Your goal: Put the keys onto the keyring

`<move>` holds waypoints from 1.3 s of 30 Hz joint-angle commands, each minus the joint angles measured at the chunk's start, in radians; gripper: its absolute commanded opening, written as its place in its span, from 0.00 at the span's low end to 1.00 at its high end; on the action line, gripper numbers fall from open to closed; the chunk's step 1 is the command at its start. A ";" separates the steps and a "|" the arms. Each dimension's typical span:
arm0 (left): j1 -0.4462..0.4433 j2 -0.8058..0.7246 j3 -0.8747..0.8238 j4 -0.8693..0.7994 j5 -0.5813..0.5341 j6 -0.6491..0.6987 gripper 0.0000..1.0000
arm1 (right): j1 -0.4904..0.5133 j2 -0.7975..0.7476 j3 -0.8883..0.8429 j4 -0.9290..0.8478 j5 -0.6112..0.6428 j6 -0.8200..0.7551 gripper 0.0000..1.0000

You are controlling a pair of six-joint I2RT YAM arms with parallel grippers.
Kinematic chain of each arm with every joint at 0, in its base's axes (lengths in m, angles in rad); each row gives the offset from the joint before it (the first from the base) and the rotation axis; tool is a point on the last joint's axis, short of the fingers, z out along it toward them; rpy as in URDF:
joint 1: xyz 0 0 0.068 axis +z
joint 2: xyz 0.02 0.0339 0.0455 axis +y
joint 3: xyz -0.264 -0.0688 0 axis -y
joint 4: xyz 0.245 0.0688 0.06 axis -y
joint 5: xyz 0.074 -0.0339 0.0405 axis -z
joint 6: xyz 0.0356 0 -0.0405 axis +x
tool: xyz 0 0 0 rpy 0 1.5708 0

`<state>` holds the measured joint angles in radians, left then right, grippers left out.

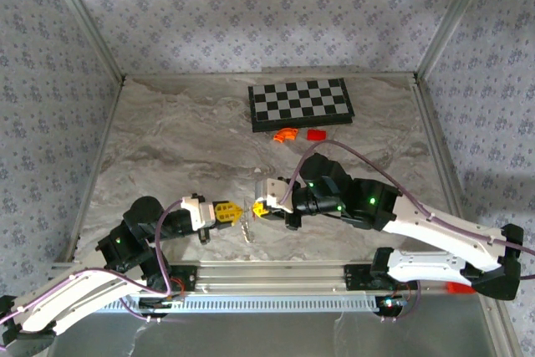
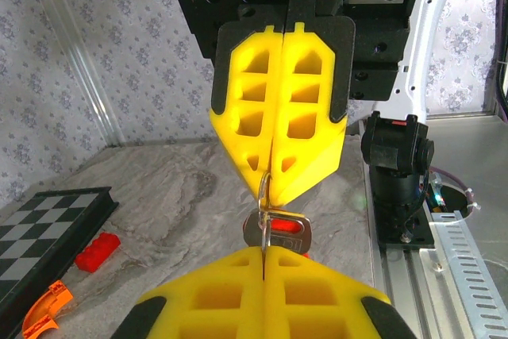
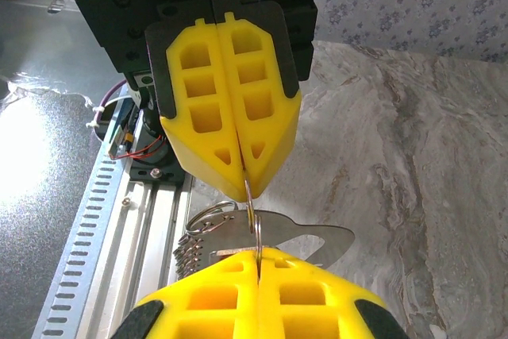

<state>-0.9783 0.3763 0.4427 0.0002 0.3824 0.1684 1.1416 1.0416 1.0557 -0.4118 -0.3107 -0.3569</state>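
Nose to nose over the near part of the grey marbled table (image 1: pixel 167 140), the left gripper (image 1: pixel 233 213) and right gripper (image 1: pixel 257 208) meet with yellow fingers pressed together, each appearing to pinch one side of the thin silvery metal keyring (image 2: pixel 263 188). We see the ring standing edge-on, stretched tip to tip along the line between the arms, so neither is nearer. The small red-headed key with a silvery metal part (image 2: pixel 284 233) sits at the right gripper's end (plain silvery keys (image 3: pixel 321 240) fan out beside the left's). We judge the next move must run along that shared line.
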 commanded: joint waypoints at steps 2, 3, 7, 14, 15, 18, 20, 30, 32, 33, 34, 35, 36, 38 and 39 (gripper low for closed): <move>-0.007 0.000 0.033 0.024 0.022 0.009 0.00 | 0.009 0.000 0.023 0.014 -0.019 -0.007 0.00; -0.007 -0.002 0.032 0.024 0.023 0.009 0.00 | 0.008 -0.004 0.022 0.012 -0.019 -0.007 0.00; -0.007 -0.003 0.030 0.025 0.023 0.009 0.00 | 0.010 -0.017 0.022 0.000 -0.015 -0.004 0.00; -0.006 -0.006 0.030 0.023 0.021 0.007 0.00 | 0.016 -0.014 0.021 0.002 -0.011 -0.005 0.00; -0.007 -0.007 0.030 0.023 0.021 0.006 0.00 | 0.018 -0.014 0.021 0.003 -0.011 -0.005 0.00; -0.005 -0.008 0.026 0.024 0.020 0.007 0.00 | 0.017 -0.018 0.020 -0.001 -0.009 -0.004 0.00; -0.006 -0.008 0.027 0.025 0.019 0.008 0.00 | 0.017 -0.020 0.021 -0.004 -0.007 -0.003 0.00; -0.006 -0.006 0.028 0.022 0.019 0.007 0.00 | 0.016 -0.026 0.016 -0.006 -0.001 -0.002 0.00; -0.006 -0.008 0.028 0.022 0.020 0.005 0.00 | 0.017 -0.026 0.015 -0.006 -0.001 -0.002 0.00; -0.007 -0.006 0.027 0.023 0.021 0.005 0.00 | 0.017 -0.026 0.015 -0.006 -0.001 -0.002 0.00; -0.007 -0.007 0.028 0.023 0.020 0.005 0.00 | 0.016 -0.025 0.015 -0.006 -0.001 -0.002 0.00; -0.007 -0.006 0.028 0.022 0.021 0.005 0.00 | 0.017 -0.023 0.015 -0.003 0.001 -0.002 0.00; -0.006 -0.006 0.028 0.023 0.021 0.006 0.00 | 0.016 -0.019 0.014 -0.002 0.002 -0.004 0.00; -0.007 -0.006 0.028 0.023 0.021 0.007 0.00 | 0.018 -0.016 0.015 0.005 0.002 -0.005 0.00; -0.008 -0.007 0.028 0.023 0.021 0.006 0.00 | 0.017 -0.015 0.013 0.007 0.001 -0.005 0.00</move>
<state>-0.9783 0.3759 0.4427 -0.0002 0.3859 0.1680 1.1507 1.0321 1.0557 -0.4149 -0.3096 -0.3565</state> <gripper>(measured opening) 0.043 0.052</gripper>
